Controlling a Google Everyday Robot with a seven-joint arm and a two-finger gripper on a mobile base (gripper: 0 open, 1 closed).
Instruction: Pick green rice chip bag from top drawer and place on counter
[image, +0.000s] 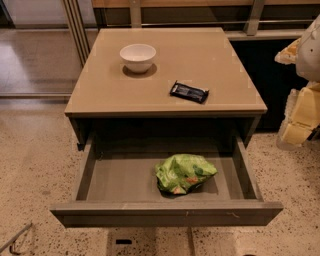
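Camera view, from in front and above: looks down on a grey-brown cabinet (80, 130) with its top drawer (165, 212) pulled well out toward the lens, plain flat front panel lowest in frame.

Green rice chip bag (184, 173): lies inside the top drawer, on the bare drawer floor, right of the middle and nearer the front panel than the back. Crumpled, bright green, with orange-white print along its lower edge. Touches neither side wall. Throws a dark shadow under its right end.

Counter (220, 65): tan, smooth, slightly glossy, directly above the back of the open drawer. Carries a white bowl (138, 57), upright, toward the back left, and a small flat black wrapper (189, 92), lying at a slant right of the middle, near the front edge. Bowl and wrapper well apart.

Gripper (299, 117): shows at the right edge of frame as pale cream-yellow blocks, partly cut off, beside the cabinet's right side and over the speckled floor (30, 165). Hangs well apart from the green rice chip bag, higher in frame than it, and touches neither the top drawer nor the counter. Open or closed: open.

Behind the cabinet: metal posts (75, 25) slanting up at the back left and a dark panel (265, 80) at the back right.
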